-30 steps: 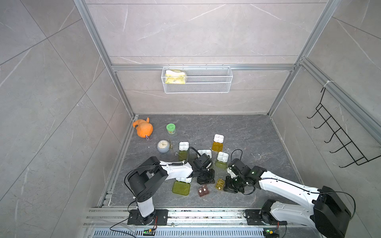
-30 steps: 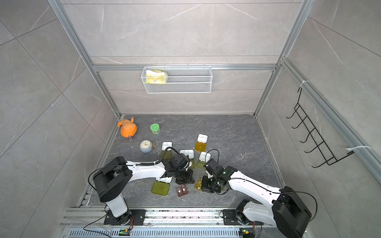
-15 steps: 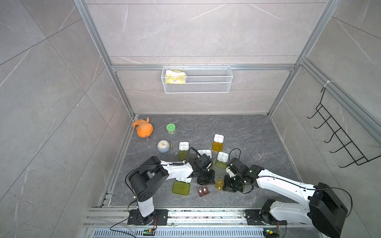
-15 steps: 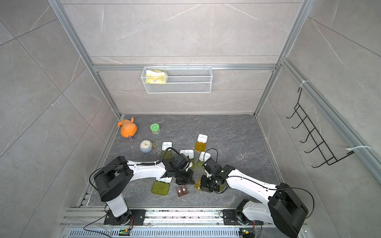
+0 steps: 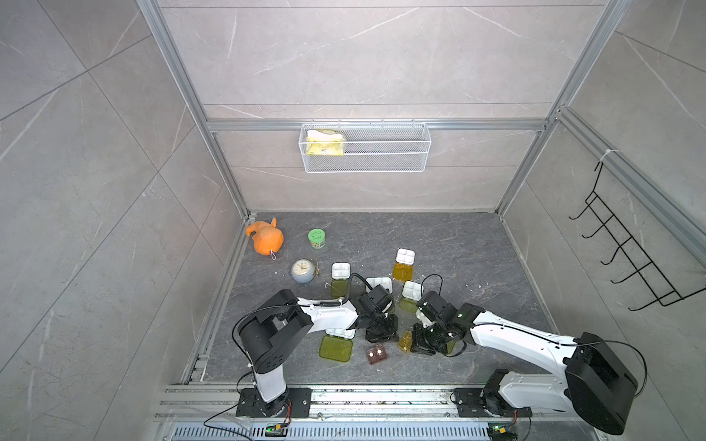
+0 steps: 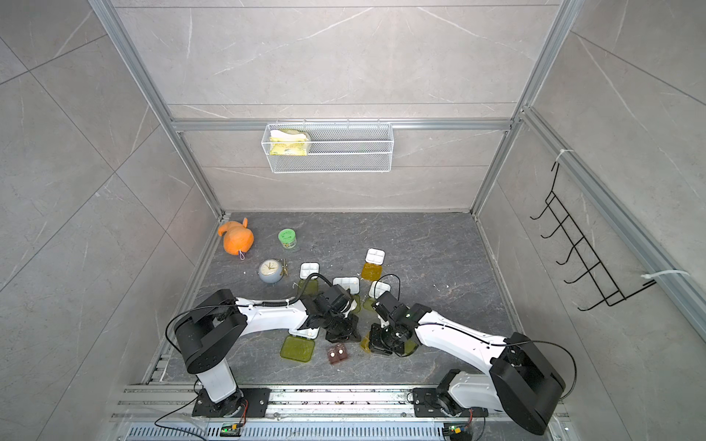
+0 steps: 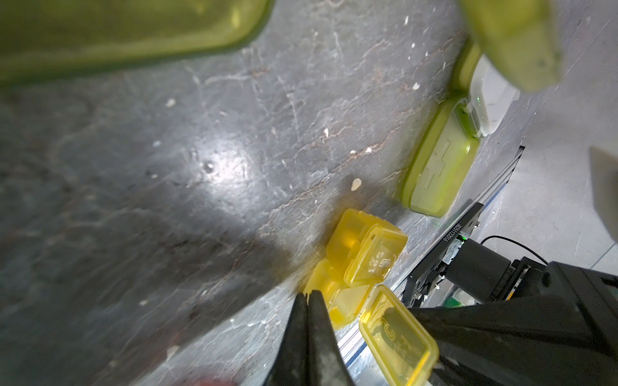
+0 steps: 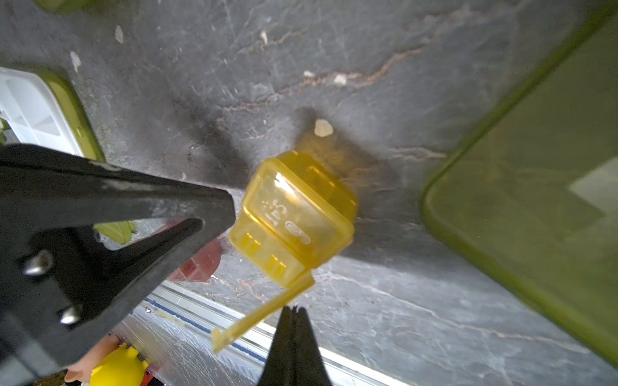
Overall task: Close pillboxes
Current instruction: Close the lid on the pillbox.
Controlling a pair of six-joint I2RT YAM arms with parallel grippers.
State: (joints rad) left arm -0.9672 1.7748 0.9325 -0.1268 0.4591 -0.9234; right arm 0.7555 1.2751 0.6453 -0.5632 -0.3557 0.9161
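Left gripper point(image 7: 307, 300) and right gripper point(image 8: 292, 312), both clenched empty, flank one amber pillbox point(image 8: 294, 217); one brown pillbox point(image 5: 376, 354) beside it, at least five larger pillboxes point(image 5: 340, 270) beyond.

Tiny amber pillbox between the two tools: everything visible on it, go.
The amber pillbox is tiny, translucent yellow plastic, seemingly two joined cells, lying on the dark stone-look floor. One cell's lid is shut, with embossed lettering; the other lid stands open as a hinged flap. The shut left tool and shut right tool point at it from either side, tips close; contact is unclear.
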